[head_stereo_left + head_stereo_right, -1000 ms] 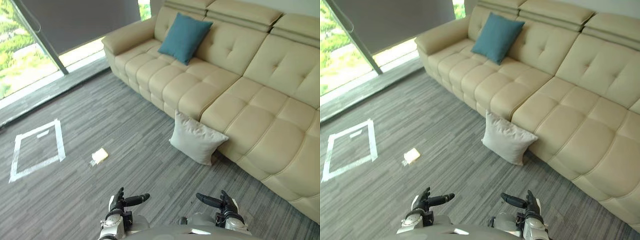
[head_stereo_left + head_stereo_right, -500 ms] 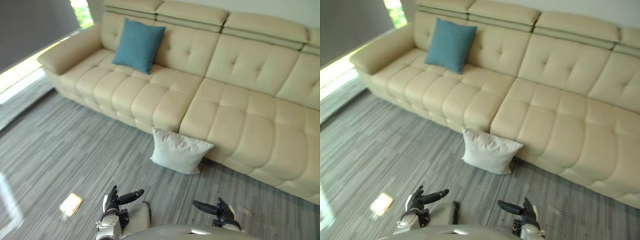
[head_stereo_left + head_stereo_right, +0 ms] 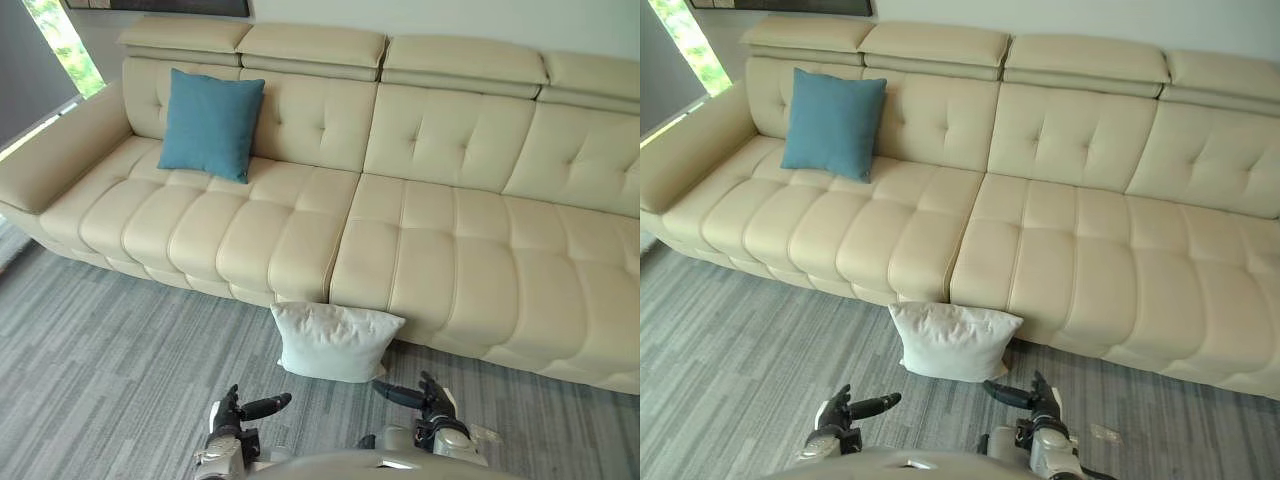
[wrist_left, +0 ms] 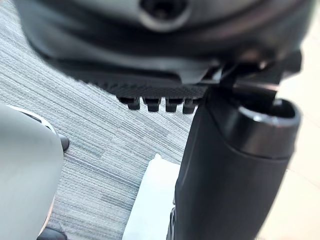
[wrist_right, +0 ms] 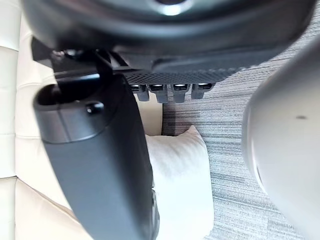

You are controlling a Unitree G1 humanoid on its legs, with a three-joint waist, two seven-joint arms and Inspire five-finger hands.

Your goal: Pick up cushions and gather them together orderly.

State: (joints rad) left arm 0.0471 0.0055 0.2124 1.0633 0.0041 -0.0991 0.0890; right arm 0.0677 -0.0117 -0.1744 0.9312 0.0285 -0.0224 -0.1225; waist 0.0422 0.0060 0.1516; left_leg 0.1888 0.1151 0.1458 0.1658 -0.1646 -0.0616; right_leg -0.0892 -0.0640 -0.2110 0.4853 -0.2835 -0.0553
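The white cushion [image 3: 335,342] lies on the carpet [image 3: 110,350], propped against the sofa [image 3: 450,250] front just below the seam between two seat sections. The blue cushion [image 3: 211,124] stands well apart from it, leaning on the backrest near the sofa's left end. Neither is held. The left hand [image 3: 240,412] and right hand [image 3: 420,398] hang low in front of the robot, fingers relaxed and apart, thumbs pointing inward toward each other, gripping nothing; both wrist views show the white cushion past the hands. Over the last second the whole view has swung: the sofa, seen slantwise before, now faces the camera squarely, and the window and the taped square on the floor have slid out of the left side. That reads as the robot turning, not as the cushions moving. The white cushion now sits just beyond and between the hands, nearer than it was. This looks like the approach ending, with the grasp not yet begun; the likely next need is to reach down and take the cushion, then bring it to the blue one.
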